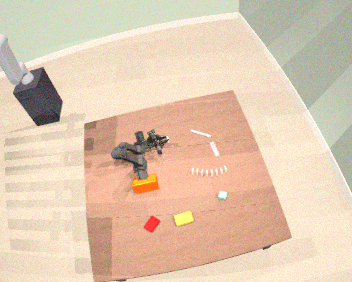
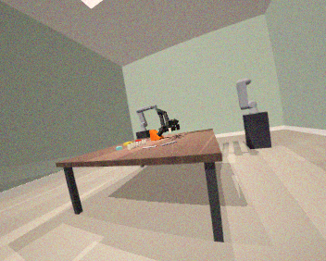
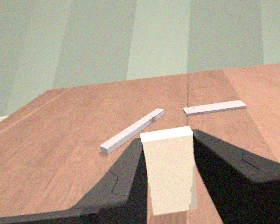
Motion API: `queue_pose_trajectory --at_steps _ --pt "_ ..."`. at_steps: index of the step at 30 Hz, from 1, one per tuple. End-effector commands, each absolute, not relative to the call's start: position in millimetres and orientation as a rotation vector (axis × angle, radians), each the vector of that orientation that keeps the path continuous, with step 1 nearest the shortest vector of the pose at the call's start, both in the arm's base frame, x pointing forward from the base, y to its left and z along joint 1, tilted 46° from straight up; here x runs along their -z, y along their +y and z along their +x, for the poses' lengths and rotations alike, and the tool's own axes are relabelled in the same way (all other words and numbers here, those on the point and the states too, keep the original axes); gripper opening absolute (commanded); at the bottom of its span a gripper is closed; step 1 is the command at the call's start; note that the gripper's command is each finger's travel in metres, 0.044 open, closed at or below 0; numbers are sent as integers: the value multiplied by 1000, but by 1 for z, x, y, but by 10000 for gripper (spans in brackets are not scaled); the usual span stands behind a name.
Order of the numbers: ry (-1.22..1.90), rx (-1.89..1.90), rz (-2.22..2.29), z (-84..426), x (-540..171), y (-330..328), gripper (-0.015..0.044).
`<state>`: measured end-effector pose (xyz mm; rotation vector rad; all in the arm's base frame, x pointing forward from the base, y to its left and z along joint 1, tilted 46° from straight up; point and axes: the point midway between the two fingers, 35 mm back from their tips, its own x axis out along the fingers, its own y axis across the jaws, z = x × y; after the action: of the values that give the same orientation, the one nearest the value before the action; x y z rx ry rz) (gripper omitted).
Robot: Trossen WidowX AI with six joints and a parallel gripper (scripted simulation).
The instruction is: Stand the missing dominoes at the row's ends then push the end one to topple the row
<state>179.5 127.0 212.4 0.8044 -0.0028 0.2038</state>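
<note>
From where I'm standing, looking over it from above, a pale grey arm [image 1: 7,59] [image 2: 243,94] is perching on a black pedestal [image 1: 38,97] [image 2: 257,130], well to the left of the fingers and off the table [image 1: 258,215] [image 2: 100,157]. Nearer them, the black arm [image 1: 133,160] [image 2: 163,118] is bending up from an orange block [image 1: 145,186] [image 2: 155,135]. A red block [image 1: 152,224] is lying well apart from the fingers, towards me. The gripper [image 1: 166,139] [image 2: 170,130] [image 3: 166,141] is clamping a cream domino [image 1: 167,138] [image 2: 169,130] [image 3: 169,172], its two black fingers pressing on either side, and is holding it above the tabletop. A yellow block [image 1: 184,218] is sitting well apart from them, right of the red one. Beyond the fingertips, a long white strip [image 1: 201,133] [image 2: 169,142] [image 3: 133,131] is lying flat, and right of it a second white strip [image 1: 214,149] [image 2: 149,147] [image 3: 215,107] is lying at another angle. The row of standing dominoes [image 1: 208,173] is waiting to the right of the fingers and nearer me, apart from them, and a light blue cube [image 1: 222,195] is resting past the row.
</note>
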Motion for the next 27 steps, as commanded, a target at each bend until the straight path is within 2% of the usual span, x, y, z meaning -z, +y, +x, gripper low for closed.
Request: queue_pose_trajectory --at_steps 1,27 --pt "-5 -200 816 179 -213 126 107" --pt "-4 -200 815 182 -199 151 107"
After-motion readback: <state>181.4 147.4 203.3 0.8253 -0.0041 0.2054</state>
